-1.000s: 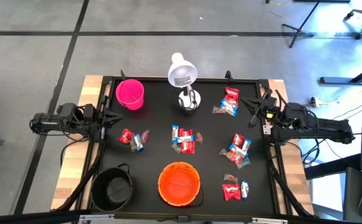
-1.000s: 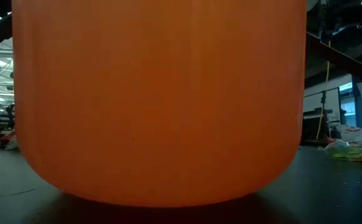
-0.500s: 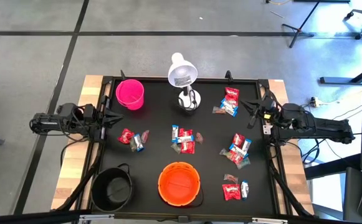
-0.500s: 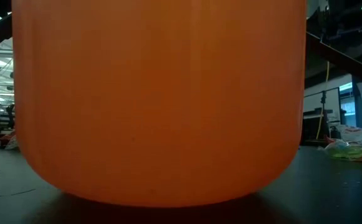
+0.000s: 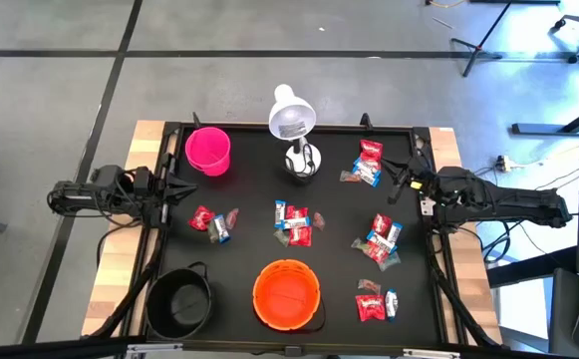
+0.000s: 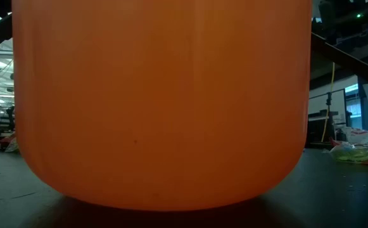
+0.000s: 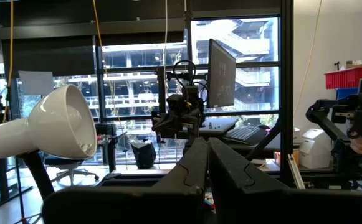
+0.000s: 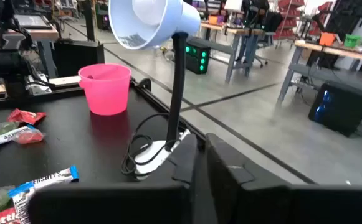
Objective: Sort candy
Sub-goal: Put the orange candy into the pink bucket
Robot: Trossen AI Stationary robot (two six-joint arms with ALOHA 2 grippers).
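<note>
Both grippers (image 5: 179,191) (image 5: 399,182) at mat (image 5: 249,189) edges

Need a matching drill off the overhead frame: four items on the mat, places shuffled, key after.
Items:
1. pink cup
2. orange bowl
3. black pot
4. white lamp

Places:
A. near edge, centre
B. far-left corner
C. far edge, centre
D. near-left corner

Pairs: 1-B, 2-A, 3-D, 4-C
</note>
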